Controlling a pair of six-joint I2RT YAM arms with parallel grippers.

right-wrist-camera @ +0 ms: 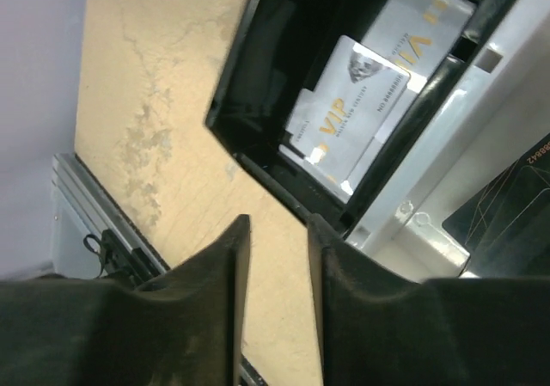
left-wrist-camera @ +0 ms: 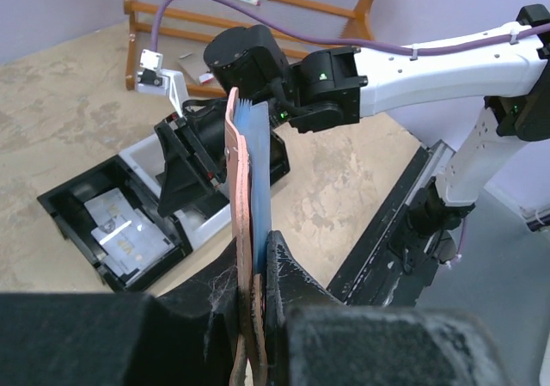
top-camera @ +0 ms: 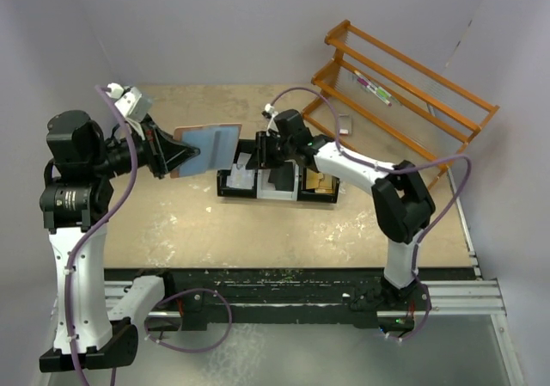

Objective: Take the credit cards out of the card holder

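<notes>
From above, the left gripper [top-camera: 185, 156] is clamped on the card holder [top-camera: 208, 150], which it holds open in the air just left of the black tray [top-camera: 225, 190], while the right gripper [top-camera: 260, 156] hangs over that tray. In the left wrist view the card holder [left-wrist-camera: 245, 188] stands edge-on between the pinching fingers [left-wrist-camera: 284, 270]; no card shows in it, and the next pull likely goes best with it steady and only a card's edge nipped. The right wrist view shows its fingers [right-wrist-camera: 236, 266] slightly apart and empty beside the tray's rim, with credit cards [right-wrist-camera: 352, 111] marked "VIP" lying inside
</notes>
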